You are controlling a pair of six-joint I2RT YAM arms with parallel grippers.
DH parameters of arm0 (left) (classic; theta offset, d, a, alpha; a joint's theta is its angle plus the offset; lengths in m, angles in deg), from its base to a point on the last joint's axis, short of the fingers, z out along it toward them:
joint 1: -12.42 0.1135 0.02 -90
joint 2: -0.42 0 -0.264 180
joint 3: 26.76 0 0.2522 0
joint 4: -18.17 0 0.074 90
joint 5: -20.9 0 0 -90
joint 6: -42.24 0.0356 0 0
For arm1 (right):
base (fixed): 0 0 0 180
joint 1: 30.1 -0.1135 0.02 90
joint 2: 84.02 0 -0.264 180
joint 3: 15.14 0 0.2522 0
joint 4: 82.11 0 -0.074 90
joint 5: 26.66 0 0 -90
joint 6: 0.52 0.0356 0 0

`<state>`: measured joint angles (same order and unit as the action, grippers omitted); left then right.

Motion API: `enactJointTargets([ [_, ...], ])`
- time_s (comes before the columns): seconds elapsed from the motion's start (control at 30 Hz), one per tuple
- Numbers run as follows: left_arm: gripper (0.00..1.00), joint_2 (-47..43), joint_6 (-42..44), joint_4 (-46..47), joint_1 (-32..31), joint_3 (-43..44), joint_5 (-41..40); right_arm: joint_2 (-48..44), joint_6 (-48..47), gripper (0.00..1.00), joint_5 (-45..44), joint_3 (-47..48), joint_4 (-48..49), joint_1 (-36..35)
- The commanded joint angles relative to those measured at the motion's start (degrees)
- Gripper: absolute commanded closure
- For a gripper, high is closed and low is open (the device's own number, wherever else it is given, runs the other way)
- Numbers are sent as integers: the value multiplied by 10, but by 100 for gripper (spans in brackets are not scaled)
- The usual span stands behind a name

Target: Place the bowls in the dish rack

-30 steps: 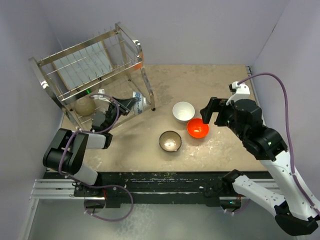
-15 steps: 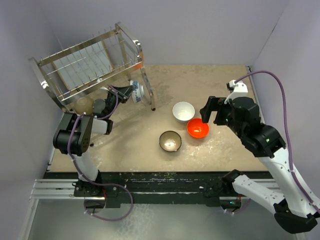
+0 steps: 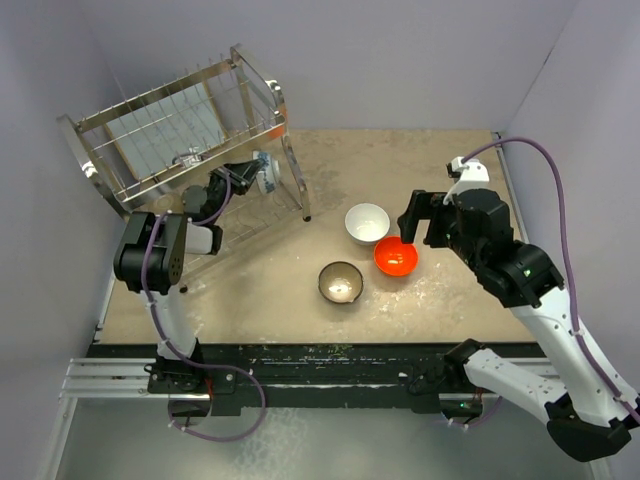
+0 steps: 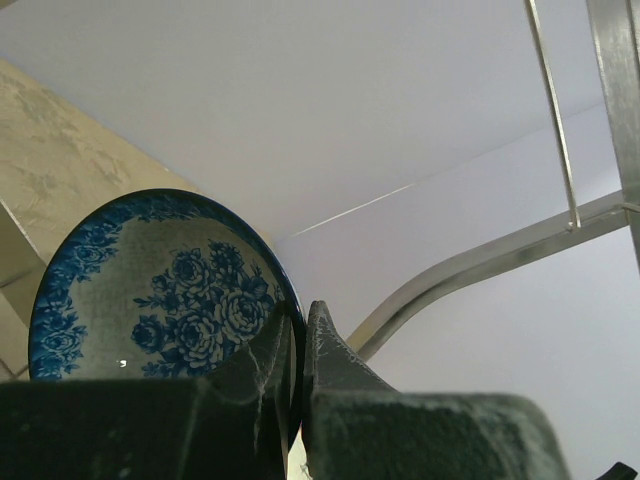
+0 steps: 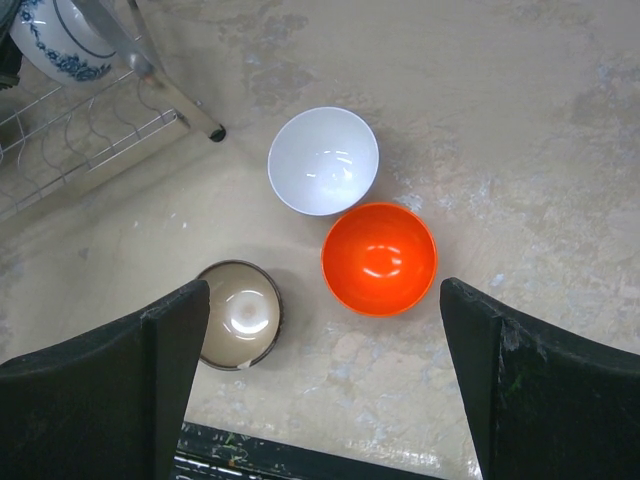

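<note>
White bowl (image 5: 323, 160), orange-red bowl (image 5: 379, 258), brown bowl (image 5: 240, 314), blue-floral bowl (image 4: 160, 290), silver rack (image 3: 175, 125).

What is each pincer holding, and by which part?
Left pincer grips the blue-and-white floral round bowl by its rim; right pincer is open, holding nothing.

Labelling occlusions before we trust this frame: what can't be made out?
Left wrist: blue bowl lower part hidden behind the left gripper; contact with the rack unclear.
Top view: rack's lower tier largely covered by the upper tier and left arm.
Right wrist: only a rack corner shows, cut by the edge.
</note>
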<state>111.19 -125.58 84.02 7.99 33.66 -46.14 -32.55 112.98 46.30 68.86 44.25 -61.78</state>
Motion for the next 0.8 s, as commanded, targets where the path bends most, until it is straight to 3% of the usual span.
enactJointTargets([
  [0.0,100,17,3,49,9,19,6,1,-8,2,-5,8,27,3],
  [0.27,100,70,-26,100,19,11,-7,-4,-5,2,-8,4,22,3],
  [0.53,100,64,-21,71,31,-25,-36,-9,-2,2,-8,-5,19,3],
  [0.77,84,35,-11,-7,44,-63,-55,-10,-2,1,-6,-5,17,3],
])
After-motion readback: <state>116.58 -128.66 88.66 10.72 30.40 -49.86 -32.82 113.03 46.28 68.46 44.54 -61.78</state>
